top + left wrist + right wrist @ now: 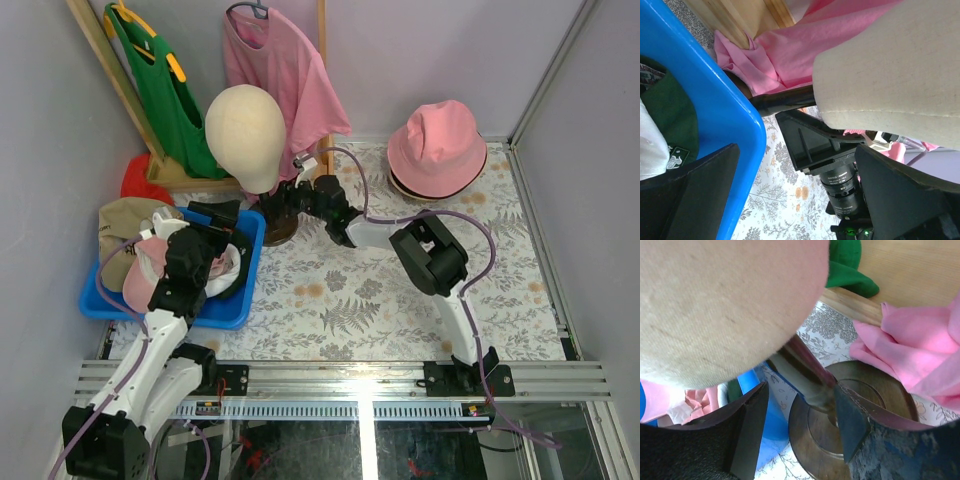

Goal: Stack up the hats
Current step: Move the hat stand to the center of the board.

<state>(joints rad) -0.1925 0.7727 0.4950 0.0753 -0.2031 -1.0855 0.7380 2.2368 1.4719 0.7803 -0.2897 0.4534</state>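
I see my left gripper [796, 147] spread wide beside the blue bin [715, 90]; my right gripper [801, 389] straddles the stand pole [809, 366] (fingers apart, unclamped).

Mannequin head [245, 122], pink shirt [285, 70], blue bin [232, 312]

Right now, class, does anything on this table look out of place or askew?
Yes. The right gripper stands open around the post under the mannequin head, which is no hat. The tan cap droops over the far left rim of the blue bin instead of lying inside.
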